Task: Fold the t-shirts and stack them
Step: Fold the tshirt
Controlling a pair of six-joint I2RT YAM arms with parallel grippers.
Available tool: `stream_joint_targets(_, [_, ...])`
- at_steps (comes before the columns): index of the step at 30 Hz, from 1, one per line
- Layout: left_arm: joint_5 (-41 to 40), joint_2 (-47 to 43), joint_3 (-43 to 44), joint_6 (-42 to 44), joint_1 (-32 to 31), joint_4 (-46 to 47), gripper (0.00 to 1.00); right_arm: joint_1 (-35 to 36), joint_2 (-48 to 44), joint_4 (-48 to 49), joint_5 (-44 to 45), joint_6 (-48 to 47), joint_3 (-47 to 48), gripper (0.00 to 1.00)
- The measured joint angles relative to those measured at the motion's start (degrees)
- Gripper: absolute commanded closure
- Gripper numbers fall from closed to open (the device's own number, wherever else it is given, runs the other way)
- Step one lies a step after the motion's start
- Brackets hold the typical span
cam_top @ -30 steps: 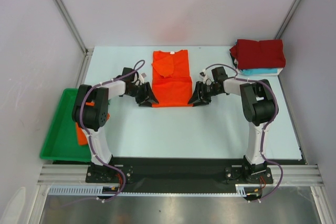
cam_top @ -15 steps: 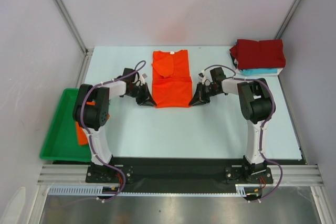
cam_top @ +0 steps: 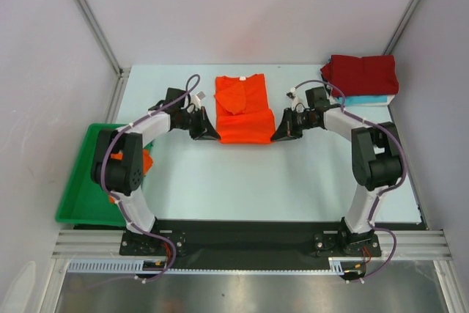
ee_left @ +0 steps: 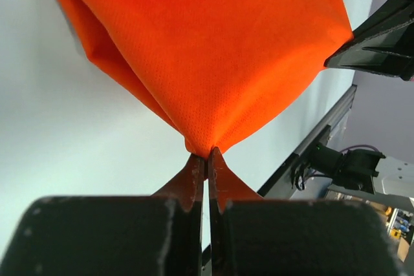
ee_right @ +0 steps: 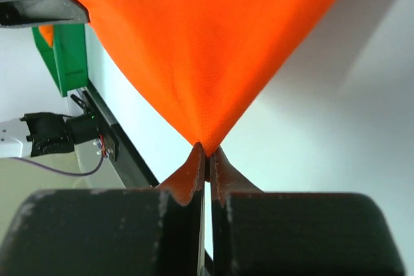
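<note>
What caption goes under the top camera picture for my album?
The left hand and right hand each pinch a near corner of the bright orange cloth t-shirt on the pale blue table.

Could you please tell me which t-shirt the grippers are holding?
The orange t-shirt mid-table, pinched at its near corners; the dark red t-shirt and turquoise t-shirt lie stacked far right.
</note>
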Motion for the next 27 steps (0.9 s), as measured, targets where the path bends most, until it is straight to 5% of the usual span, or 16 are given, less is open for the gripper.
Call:
stream_joint_targets(14, [1.25, -13.22, -5.9, -0.04, -1.81, -1.25, 1.0, 0.83, -11.47, -2.8, 0.5, -0.61, -3.96, 1.0])
stream_joint_targets(22, [0.31, -11.61, -5.22, 0.39, -1.6, -0.55, 1.0, 0.72, -9.27, -2.34, 1.6, -0.61, -1.84, 1.0])
stream_joint_targets(27, [-1.7, -2.64, 3.8, 2.25, -0.87, -0.48, 0.99, 0.48, -1.66, -1.01, 2.51, -0.83, 6.16, 1.0])
